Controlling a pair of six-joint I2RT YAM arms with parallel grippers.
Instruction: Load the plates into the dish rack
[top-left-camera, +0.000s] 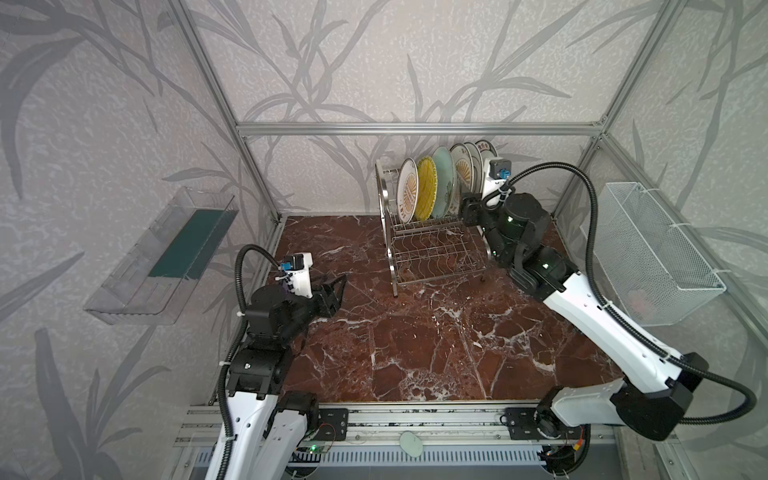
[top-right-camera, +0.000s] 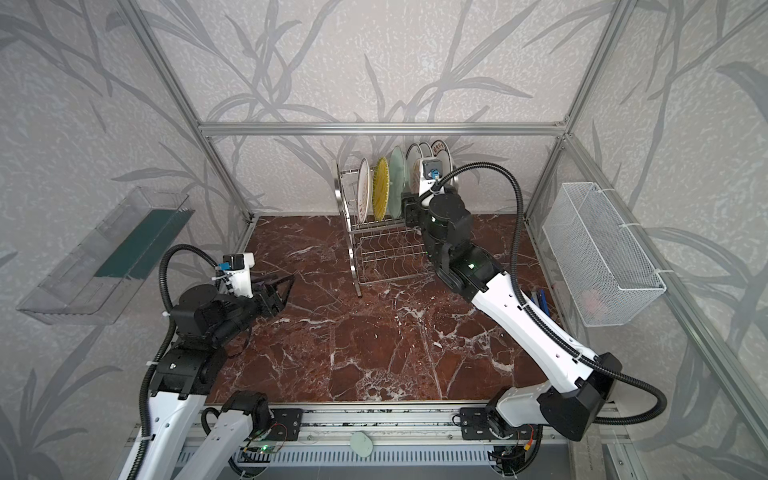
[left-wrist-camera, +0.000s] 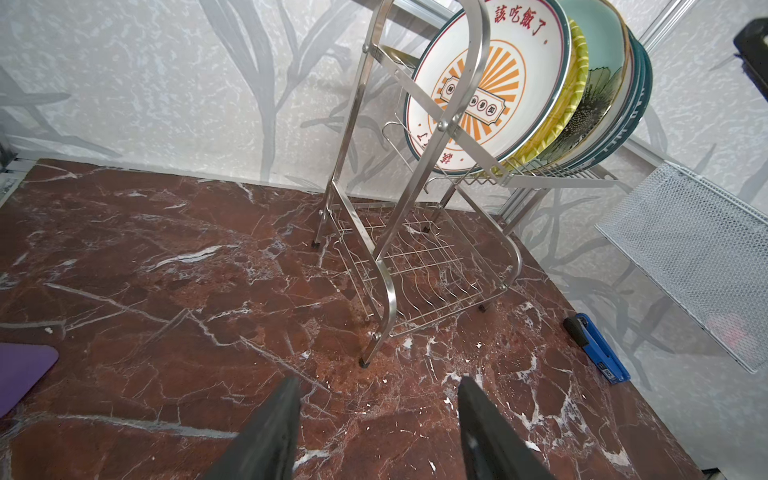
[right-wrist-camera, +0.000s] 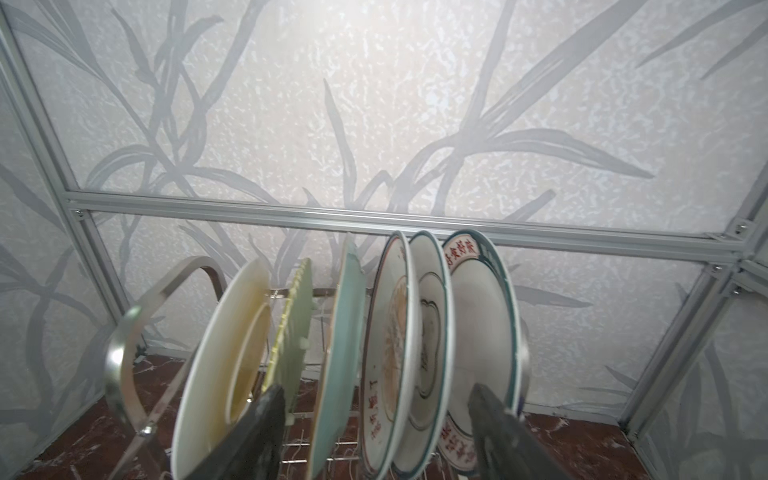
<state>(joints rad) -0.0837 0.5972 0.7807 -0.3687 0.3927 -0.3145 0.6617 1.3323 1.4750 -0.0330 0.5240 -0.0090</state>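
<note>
All six round ceramic plates (top-left-camera: 440, 183) (sunburst white, ribbed yellow, pale teal and dark-rimmed white) stand on edge in the slotted upper shelf of the shiny two-tier stainless-steel wire dish rack (top-left-camera: 432, 255), propped side by side by the wires so that none needs a grip. The right tool (right-wrist-camera: 376, 390) sits just in front of that row with its jaws spread and nothing between them, which suggests a release with the load complete. The left tool (left-wrist-camera: 378, 384) hovers well apart over the red-brown marble desk (top-left-camera: 415, 332), jaws parted and empty, since no plate lies there to fetch.
</note>
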